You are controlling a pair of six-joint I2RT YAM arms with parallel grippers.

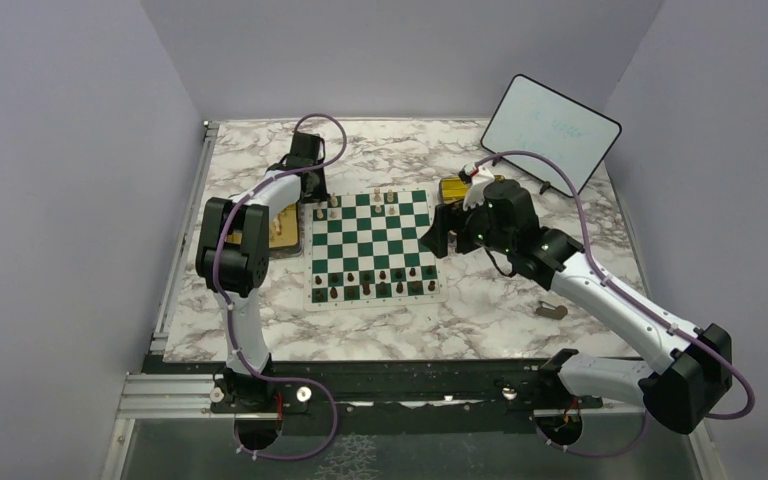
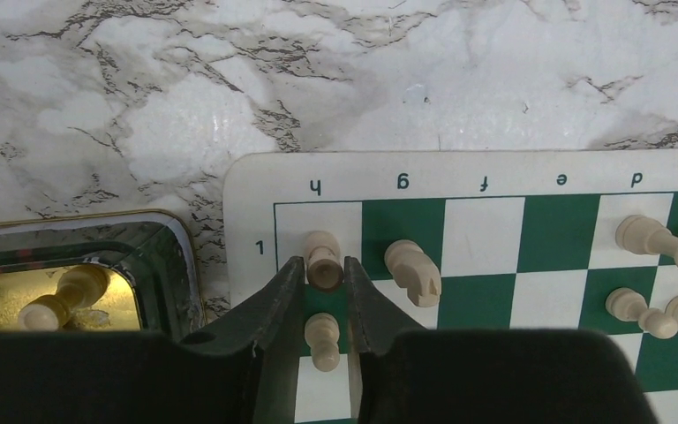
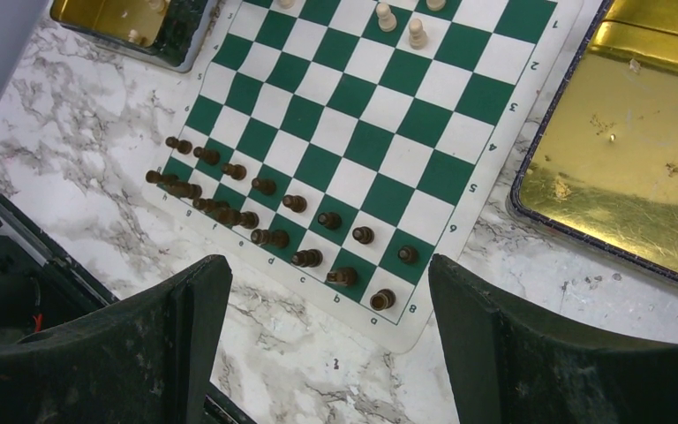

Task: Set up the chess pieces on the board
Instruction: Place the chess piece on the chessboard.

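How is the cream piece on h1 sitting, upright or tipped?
Upright: the cream piece stands on h1, its top up, clasped by the left gripper.

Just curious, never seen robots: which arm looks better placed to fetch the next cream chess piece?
Left: the left claw is at the board corner, beside the left tray with loose cream pieces; the right claw hovers open by the bare-looking right tray.

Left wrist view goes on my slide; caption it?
Left gripper clasps a cream rook on h1 of the board, cream knight beside it.
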